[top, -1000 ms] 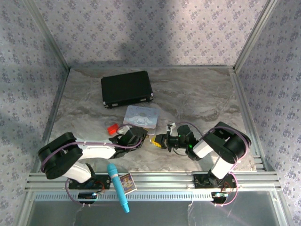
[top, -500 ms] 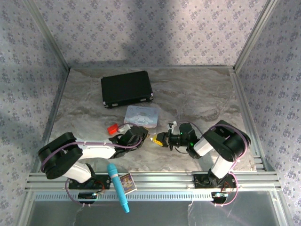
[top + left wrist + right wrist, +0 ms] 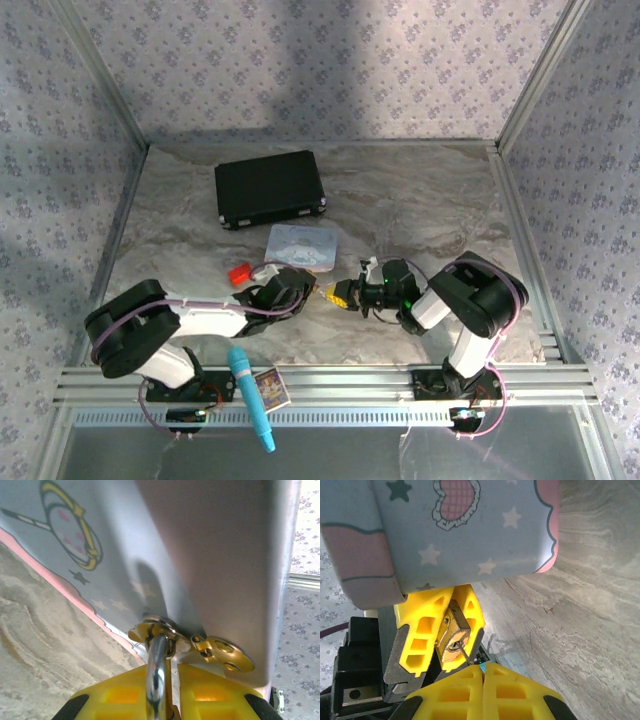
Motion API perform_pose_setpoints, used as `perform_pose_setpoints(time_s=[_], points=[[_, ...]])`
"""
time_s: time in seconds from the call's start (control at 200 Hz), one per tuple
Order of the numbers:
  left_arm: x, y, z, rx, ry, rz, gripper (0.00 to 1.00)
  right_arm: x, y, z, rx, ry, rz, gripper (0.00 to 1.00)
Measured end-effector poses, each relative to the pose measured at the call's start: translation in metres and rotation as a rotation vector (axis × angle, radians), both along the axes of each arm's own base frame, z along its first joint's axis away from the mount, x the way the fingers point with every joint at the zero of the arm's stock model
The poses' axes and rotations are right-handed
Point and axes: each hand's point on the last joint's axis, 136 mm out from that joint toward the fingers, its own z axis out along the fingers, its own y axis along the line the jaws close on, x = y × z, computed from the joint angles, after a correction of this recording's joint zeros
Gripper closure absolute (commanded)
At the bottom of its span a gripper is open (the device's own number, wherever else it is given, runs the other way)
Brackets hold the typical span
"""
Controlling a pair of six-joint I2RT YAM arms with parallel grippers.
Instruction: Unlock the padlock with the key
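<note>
The brass padlock (image 3: 454, 630) is clamped between the yellow fingers (image 3: 420, 630) of my left gripper (image 3: 172, 695), which is shut on it. Its silvery shackle (image 3: 157, 680) passes through the gold hasp (image 3: 155, 630) of the pastel tin (image 3: 210, 555). My right gripper (image 3: 482, 672) is shut on the key (image 3: 464, 652), whose thin blade sticks out of the fingertips into the keyhole at the padlock's bottom. From above, the two grippers, left (image 3: 308, 290) and right (image 3: 342, 295), meet tip to tip just in front of the tin (image 3: 300, 245), with the padlock (image 3: 323, 293) between them.
A black case (image 3: 270, 188) lies at the back left. A red block (image 3: 240, 272) sits left of the tin. A teal-handled tool (image 3: 252, 395) and a small card (image 3: 270, 388) rest on the aluminium rail (image 3: 350, 380) at the near edge.
The right arm's wrist and forearm have shifted slightly back and leftward, with the gripper still at the padlock. The left arm has stayed put.
</note>
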Motion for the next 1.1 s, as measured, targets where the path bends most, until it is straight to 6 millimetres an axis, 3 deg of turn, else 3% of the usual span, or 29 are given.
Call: perform_pose_setpoints(time_s=[0.805, 1.059, 1.099], points=[[0.001, -0.013, 0.000, -0.062, -0.067, 0.001, 1.00, 0.008, 0.001, 0.004, 0.040, 0.028, -0.036, 1.00], [0.002, -0.013, -0.010, -0.029, -0.059, 0.020, 1.00, 0.008, 0.003, -0.004, -0.023, 0.034, -0.040, 1.00], [0.001, -0.013, -0.010, -0.030, -0.055, 0.020, 1.00, 0.007, 0.003, -0.004, -0.041, 0.025, -0.039, 0.93]])
